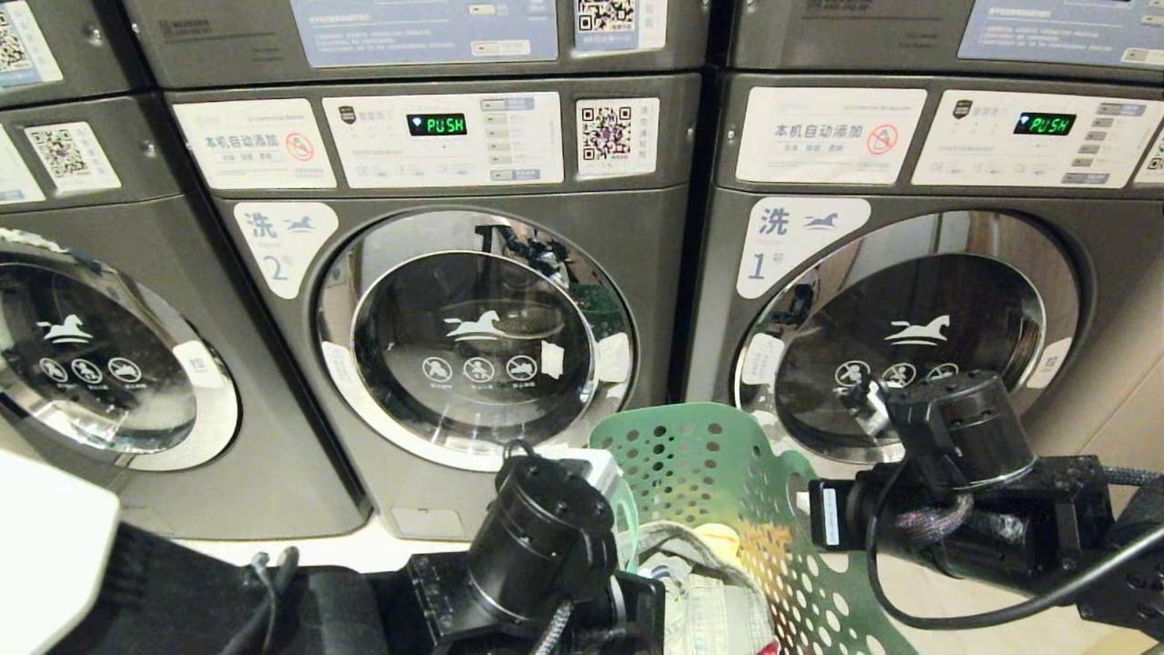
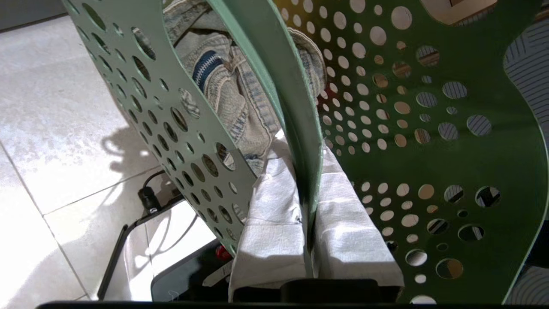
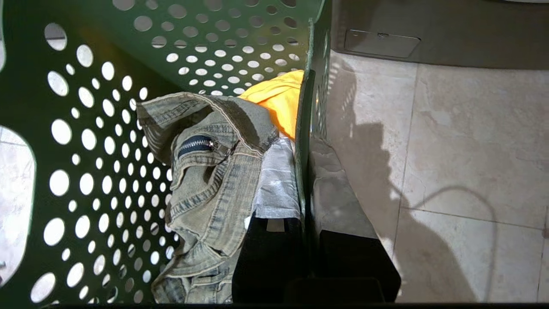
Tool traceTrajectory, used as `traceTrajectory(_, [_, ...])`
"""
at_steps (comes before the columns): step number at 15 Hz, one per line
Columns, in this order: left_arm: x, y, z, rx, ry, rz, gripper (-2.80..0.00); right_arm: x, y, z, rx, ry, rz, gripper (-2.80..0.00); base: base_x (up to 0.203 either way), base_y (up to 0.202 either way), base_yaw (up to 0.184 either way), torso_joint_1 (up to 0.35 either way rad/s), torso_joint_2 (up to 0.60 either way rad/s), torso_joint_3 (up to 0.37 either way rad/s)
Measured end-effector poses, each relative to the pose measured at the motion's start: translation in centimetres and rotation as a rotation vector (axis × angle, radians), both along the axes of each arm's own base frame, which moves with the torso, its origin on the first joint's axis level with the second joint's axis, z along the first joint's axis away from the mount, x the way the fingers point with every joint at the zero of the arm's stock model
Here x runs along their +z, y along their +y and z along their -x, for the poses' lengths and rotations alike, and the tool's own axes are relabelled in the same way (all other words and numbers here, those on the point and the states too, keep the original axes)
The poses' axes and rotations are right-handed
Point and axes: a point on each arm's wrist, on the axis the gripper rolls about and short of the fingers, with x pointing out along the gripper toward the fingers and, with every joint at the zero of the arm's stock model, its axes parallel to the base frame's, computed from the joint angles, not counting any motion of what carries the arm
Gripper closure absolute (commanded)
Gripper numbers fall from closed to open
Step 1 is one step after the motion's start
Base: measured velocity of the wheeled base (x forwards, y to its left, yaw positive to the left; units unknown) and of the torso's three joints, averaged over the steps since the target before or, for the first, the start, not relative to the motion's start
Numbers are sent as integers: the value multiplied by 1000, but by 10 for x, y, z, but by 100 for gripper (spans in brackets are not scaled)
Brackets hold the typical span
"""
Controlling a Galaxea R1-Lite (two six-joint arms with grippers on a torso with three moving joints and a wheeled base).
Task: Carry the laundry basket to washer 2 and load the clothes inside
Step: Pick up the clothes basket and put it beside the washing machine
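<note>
The laundry basket (image 1: 727, 482), green with round holes, hangs between my two arms low in the head view, in front of washer 2 (image 1: 473, 337) and the washer to its right. Washer 2 carries a white label with a "2" (image 1: 282, 246), and its round door is closed. My left gripper (image 2: 305, 163) is shut on one basket wall, a taped finger on each side. My right gripper (image 3: 302, 148) is shut on the opposite wall in the same way. Inside lie the clothes: grey-green denim trousers (image 3: 214, 171) and a yellow cloth (image 3: 279, 96).
Washer 1 (image 1: 909, 337) stands to the right of washer 2, and a third identical washer (image 1: 100, 355) to its left, both with closed doors. Pale floor tiles (image 3: 463, 128) lie below the basket. A corner of my base (image 2: 171, 257) shows under it.
</note>
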Motion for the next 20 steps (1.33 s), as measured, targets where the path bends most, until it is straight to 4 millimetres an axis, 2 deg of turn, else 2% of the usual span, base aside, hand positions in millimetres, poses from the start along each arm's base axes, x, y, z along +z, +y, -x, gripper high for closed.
traceTrajectory(8, [1, -34, -14, -37, -39, 16, 0, 5, -23, -11, -109, -24, 8, 0, 0, 0, 0, 4, 2, -195])
traceTrajectory(16, [-7, -63, -31, -54, -56, 23, 0, 6, -38, -19, -148, -35, 37, 0, 0, 0, 0, 5, 2, -199])
traceTrajectory(20, [-14, -80, -39, -69, -54, 35, 0, 3, -50, -30, -182, -29, 66, 0, 0, 0, 0, 4, 1, -198])
